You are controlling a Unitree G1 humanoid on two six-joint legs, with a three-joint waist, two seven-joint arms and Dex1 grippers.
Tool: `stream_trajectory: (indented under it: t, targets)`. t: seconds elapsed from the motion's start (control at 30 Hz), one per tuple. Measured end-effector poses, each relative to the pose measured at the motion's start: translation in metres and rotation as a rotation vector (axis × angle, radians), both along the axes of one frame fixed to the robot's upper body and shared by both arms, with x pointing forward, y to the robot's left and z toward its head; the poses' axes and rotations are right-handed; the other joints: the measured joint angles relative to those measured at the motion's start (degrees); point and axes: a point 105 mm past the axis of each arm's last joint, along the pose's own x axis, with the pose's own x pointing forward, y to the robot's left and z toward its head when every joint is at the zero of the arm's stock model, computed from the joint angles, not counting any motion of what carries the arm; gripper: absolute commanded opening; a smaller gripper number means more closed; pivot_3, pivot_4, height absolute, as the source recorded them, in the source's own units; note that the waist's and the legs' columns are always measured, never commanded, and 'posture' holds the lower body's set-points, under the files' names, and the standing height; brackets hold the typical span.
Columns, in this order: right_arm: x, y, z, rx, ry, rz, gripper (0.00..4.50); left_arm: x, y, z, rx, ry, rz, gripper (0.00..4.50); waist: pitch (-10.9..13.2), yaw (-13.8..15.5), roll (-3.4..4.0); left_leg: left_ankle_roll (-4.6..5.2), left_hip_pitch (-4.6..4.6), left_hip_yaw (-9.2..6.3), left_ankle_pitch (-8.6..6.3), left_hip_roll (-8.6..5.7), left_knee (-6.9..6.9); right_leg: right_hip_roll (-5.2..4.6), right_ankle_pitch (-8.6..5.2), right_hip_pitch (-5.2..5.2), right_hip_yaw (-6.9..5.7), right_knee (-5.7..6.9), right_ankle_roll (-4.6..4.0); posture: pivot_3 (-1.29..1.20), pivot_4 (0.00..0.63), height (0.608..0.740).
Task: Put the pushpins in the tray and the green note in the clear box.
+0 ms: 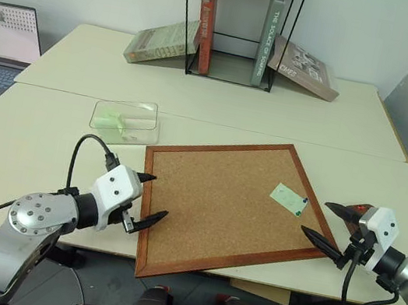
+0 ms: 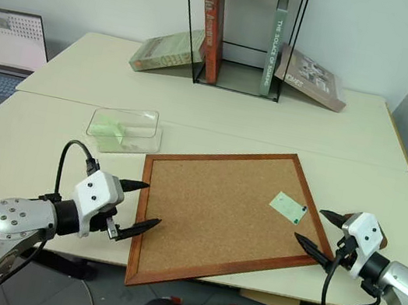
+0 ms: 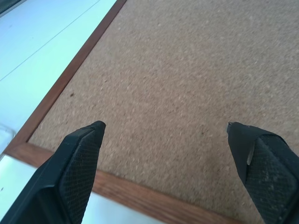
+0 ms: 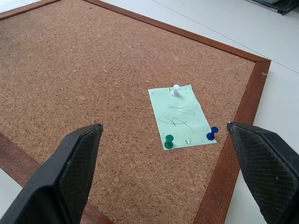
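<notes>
**benchwatcher:** Cream tables pushed together, white wall behind, and your cork board was lying skewed across the near one, one corner hanging off the front edge. You had the left gripper sitting right at the board's left frame, fingers spread wide with nothing between them. Same deal on the other side: right gripper parked just off the board's right corner, jaws wide apart, empty.

**pinhead_42:** Where was the note though?

**benchwatcher:** Your green note was on the cork near the right edge of the board, close to that right gripper. It had some scribble on it. From the right wrist view you could count three pushpins: a white pin at one end of the slip, then a green pin and a blue pin at the two corners of the opposite end.

**pinhead_42:** And the box?

**benchwatcher:** Clear box was on the table just past the board's far left corner, well away from the note. Back by the wall you had a wire rack with upright books, two more books leaning against its sides, and a laptop off to the left.
</notes>
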Motion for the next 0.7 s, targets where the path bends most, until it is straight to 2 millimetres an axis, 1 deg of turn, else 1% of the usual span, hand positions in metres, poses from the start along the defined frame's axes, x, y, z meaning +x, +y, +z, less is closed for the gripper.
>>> stream_trajectory:
  t: [0.03, 0.1, 0.13, 0.23, 0.3, 0.37, 0.57, 0.67, 0.7]
  targets:
    - [0.0, 0.0, 0.0, 0.0, 0.001, -0.002, 4.5, 0.0, -0.001, 0.001, 0.0, -0.002, -0.007, 4.43, 0.0, 0.0, 0.0, 0.0, 0.0, 0.0, 0.0, 0.0, 0.0, 0.0, 0.0, 0.0, 0.0, 0.0, 0.0, 0.0, 0.15, 0.74]
    - [-0.001, 0.001, -0.001, 0.008, 0.001, -0.008, 4.5, 0.001, -0.005, 0.002, -0.001, -0.008, -0.029, 4.07, 0.0, 0.0, 0.0, 0.0, 0.0, -0.01, 0.0, 0.0, 0.0, 0.0, 0.0, 0.0, 0.0, 0.0, 0.0, 0.0, 0.15, 0.74]
    - [-0.001, 0.001, -0.002, 0.012, 0.001, -0.01, 4.5, 0.001, -0.007, 0.004, -0.001, -0.012, -0.038, 4.0, 0.0, 0.0, 0.0, 0.0, 0.0, -0.01, 0.0, 0.0, 0.0, 0.0, 0.0, 0.0, 0.0, 0.0, 0.0, 0.0, 0.15, 0.74]
    - [-0.003, 0.002, -0.003, 0.017, 0.004, -0.01, 4.5, 0.003, -0.009, 0.007, -0.008, -0.026, -0.05, 3.45, 0.0, 0.0, 0.0, 0.0, 0.0, 0.0, 0.0, 0.0, 0.0, 0.0, 0.0, 0.0, 0.0, 0.0, 0.0, 0.0, 0.15, 0.74]
    - [-0.004, 0.002, -0.005, 0.018, 0.009, -0.012, 4.5, 0.001, -0.012, 0.006, -0.013, -0.022, -0.07, 3.1, 0.0, 0.0, 0.0, 0.0, 0.0, 0.01, 0.0, -0.01, 0.0, 0.0, 0.0, 0.0, 0.01, 0.0, 0.0, 0.0, 0.15, 0.74]
    - [-0.005, 0.002, -0.006, 0.02, 0.012, -0.014, 4.5, 0.0, -0.015, 0.002, -0.016, -0.003, -0.097, 2.78, 0.0, 0.0, 0.0, 0.0, 0.0, 0.01, 0.0, -0.01, 0.0, 0.0, 0.0, 0.0, 0.02, 0.0, 0.0, 0.0, 0.15, 0.74]
    - [-0.006, 0.002, -0.006, 0.021, 0.011, -0.018, 4.5, 0.007, -0.021, -0.011, -0.031, 0.029, -0.131, 1.63, 0.0, 0.0, 0.0, 0.0, 0.01, 0.01, 0.0, -0.01, 0.02, 0.01, 0.0, 0.02, 0.01, 0.0, 0.0, 0.0, 0.15, 0.74]
    - [-0.005, 0.004, -0.005, 0.034, -0.002, -0.026, 4.5, 0.017, -0.03, -0.024, -0.041, 0.049, -0.141, 1.14, 0.0, 0.0, 0.0, 0.0, 0.01, 0.01, 0.0, -0.02, 0.03, 0.02, 0.01, 0.04, 0.01, 0.01, 0.01, 0.0, 0.15, 0.74]
    - [-0.004, 0.005, -0.005, 0.038, -0.005, -0.027, 4.5, 0.019, -0.034, -0.028, -0.045, 0.054, -0.15, 0.88, 0.0, 0.0, 0.0, 0.0, 0.01, 0.01, 0.0, -0.03, 0.03, 0.02, 0.01, 0.04, 0.03, 0.01, 0.02, 0.0, 0.15, 0.74]
